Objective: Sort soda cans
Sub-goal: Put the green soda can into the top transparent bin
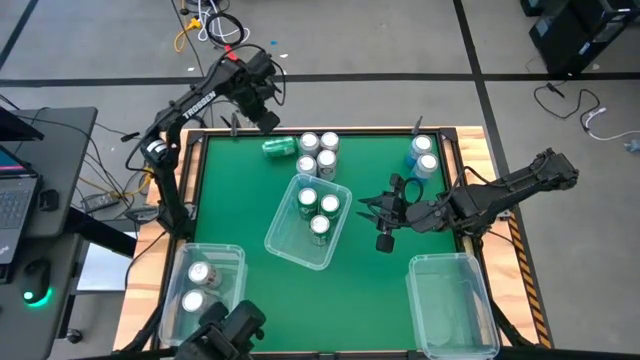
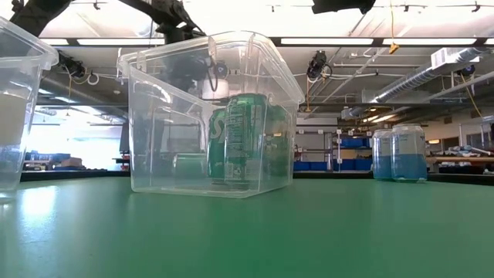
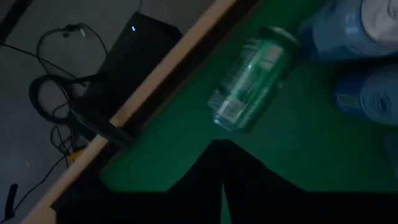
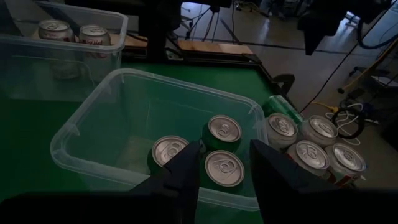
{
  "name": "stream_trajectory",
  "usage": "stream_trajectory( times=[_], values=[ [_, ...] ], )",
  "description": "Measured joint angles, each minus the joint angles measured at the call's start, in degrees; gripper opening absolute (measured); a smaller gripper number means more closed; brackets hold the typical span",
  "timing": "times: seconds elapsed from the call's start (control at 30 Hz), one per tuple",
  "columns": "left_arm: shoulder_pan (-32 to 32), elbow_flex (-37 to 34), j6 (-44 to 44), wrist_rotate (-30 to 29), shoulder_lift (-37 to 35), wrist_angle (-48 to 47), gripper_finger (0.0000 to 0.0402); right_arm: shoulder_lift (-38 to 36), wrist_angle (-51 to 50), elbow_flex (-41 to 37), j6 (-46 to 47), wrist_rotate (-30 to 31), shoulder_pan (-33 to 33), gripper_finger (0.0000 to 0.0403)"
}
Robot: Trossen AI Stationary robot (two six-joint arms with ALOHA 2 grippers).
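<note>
1. In the middle bin (image 1: 285, 240) stand three green cans (image 1: 318, 212); two silver-white cans (image 1: 197, 285) sit in the near-left bin (image 1: 233, 258); the near-right bin (image 1: 450, 265) holds nothing.
2. Left to sort: a tipped green can (image 1: 279, 148) by the far edge, four upright cans (image 1: 316, 153) beside it, and blue cans (image 1: 424, 156) far right.
3. The left gripper (image 1: 268, 121), shut and empty, hangs over the far rail (image 1: 350, 130) close to the tipped can; little room there.
4. The right gripper (image 1: 385, 212), partly open and empty, hovers over open mat right of the middle bin.

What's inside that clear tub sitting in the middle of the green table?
The middle bin holds three green cans, standing upright with silver tops showing. From table height, only one green can shows clearly through the wall; the others are mostly hidden behind it.
</note>
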Motion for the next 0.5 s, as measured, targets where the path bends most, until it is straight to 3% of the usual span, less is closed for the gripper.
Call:
stream_trajectory(
  times=[0.13, 0.3, 0.5],
  values=[
    [0.0, -1.5, 0.2, 1.5, 0.0, -0.2, 0.0008, 0.0, 0.0, 0.0, -0.3, 0.0, 0.0, 0.0126],
    [-1.2, -4.8, 4.3, 8.8, 0.1, 0.0, 0.0004, 0.0, 1.0, 0.0, -0.4, 0.0, 0.0, 0.0126],
    [-5.6, -9.5, 10.9, 8.0, 0.1, 0.0, 0.0016, 0.0, 1.8, 0.0, -0.4, 0.0, 0.0, 0.0126]
  ],
)
